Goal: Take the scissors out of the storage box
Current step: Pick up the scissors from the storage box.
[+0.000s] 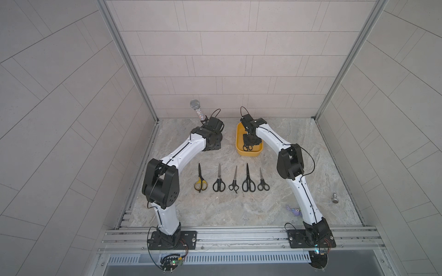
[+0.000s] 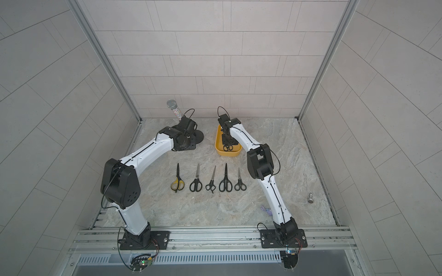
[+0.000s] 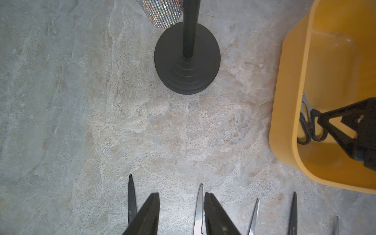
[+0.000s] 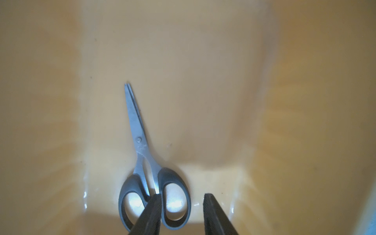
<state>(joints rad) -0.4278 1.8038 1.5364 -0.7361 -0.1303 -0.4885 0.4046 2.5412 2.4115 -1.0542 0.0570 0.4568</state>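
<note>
One pair of scissors (image 4: pixel 140 142) with grey blades and dark handles lies flat on the floor of the mustard-yellow storage box (image 1: pixel 241 153). My right gripper (image 4: pixel 182 195) reaches down into the box, open. One finger sits between the two handle loops, the other outside, so one loop lies between them. Several more scissors lie in a row on the table in front of the box, from the yellow-handled pair (image 1: pixel 200 184) to a small black pair (image 1: pixel 263 184). My left gripper (image 3: pixel 182 194) hovers open over the table left of the box with nothing in it.
A glittery microphone (image 1: pixel 196 107) stands on a black round-based stand (image 3: pixel 187 61) at the back left, close to my left wrist. A small metal knob (image 1: pixel 335 198) and a purple toy (image 1: pixel 296 211) lie at the right, near the right arm.
</note>
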